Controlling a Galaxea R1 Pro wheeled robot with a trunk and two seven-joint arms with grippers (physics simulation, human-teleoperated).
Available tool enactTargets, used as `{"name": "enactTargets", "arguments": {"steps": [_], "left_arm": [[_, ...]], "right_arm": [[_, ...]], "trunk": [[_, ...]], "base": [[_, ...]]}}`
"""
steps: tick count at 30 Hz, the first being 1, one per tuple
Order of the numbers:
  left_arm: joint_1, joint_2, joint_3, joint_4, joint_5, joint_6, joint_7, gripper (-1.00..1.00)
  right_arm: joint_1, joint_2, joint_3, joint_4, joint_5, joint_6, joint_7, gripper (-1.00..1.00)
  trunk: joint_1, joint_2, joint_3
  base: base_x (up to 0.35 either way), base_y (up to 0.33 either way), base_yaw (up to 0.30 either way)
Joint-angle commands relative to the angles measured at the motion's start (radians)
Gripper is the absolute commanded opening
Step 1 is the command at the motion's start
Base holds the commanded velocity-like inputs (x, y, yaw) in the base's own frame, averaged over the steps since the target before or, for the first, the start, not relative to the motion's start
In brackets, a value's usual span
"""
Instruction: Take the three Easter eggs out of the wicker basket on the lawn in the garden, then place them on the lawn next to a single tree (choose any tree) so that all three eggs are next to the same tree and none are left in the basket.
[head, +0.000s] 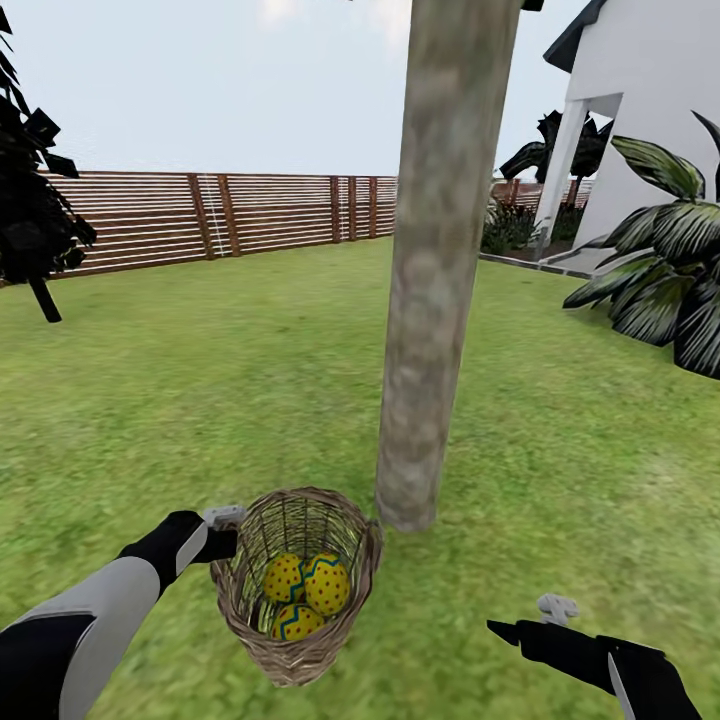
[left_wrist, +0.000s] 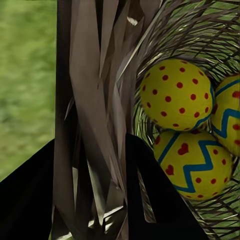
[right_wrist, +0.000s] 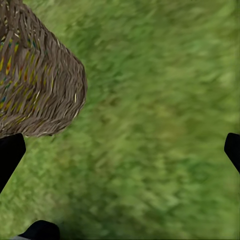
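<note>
Your left gripper (head: 222, 545) is clamped on the rim of the wicker basket (head: 300, 655). In the left wrist view, its two dark fingers (left_wrist: 30, 200) sit on either side of the woven wall (left_wrist: 95, 125), pinching it between them. The basket appears tilted, its open mouth turned toward the head camera.

All three Easter eggs (head: 305, 590) lie together inside the basket, touching one another. The left wrist view shows them at close range: one egg (left_wrist: 176, 93) shows mostly red dots, a second egg (left_wrist: 195, 165) shows its blue zigzag band, and a third egg (left_wrist: 227, 115) is partly cut off by the frame.

The basket is held above the lawn (head: 200, 400), in front of the base of the tree (head: 430, 300). The trunk stands directly behind the basket's far right rim.

Your right gripper (head: 520, 628) is held above bare grass, apart from the basket to its left. Its fingertips (right_wrist: 10, 152) stand wide apart and grip nothing.

A slatted fence (head: 230, 215) borders the far edge of the lawn.
</note>
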Motion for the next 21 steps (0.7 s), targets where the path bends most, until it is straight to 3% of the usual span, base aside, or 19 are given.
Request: {"name": "enactTargets", "arguments": {"steps": [1, 5, 21], "left_arm": [[-0.001, 0.000, 0.022, -0.003, 0.014, 0.005, 0.000, -1.00], [-0.001, 0.000, 0.042, -0.004, 0.014, 0.004, 0.000, -1.00], [-0.001, 0.000, 0.044, -0.004, 0.014, 0.004, 0.000, -1.00]], "right_arm": [[-0.001, 0.001, -0.003, -0.001, 0.008, 0.004, 0.008, 1.00], [-0.001, 0.001, -0.003, -0.001, 0.008, 0.004, 0.008, 1.00], [-0.001, 0.001, -0.004, -0.001, 0.008, 0.004, 0.006, 1.00]], "trunk": [[0.004, -0.008, -0.004], [0.019, -0.036, -0.017], [0.081, -0.148, -0.067]], "base": [[0.082, 0.000, 0.000], [0.064, 0.000, 0.000], [0.001, 0.000, 0.000]]}}
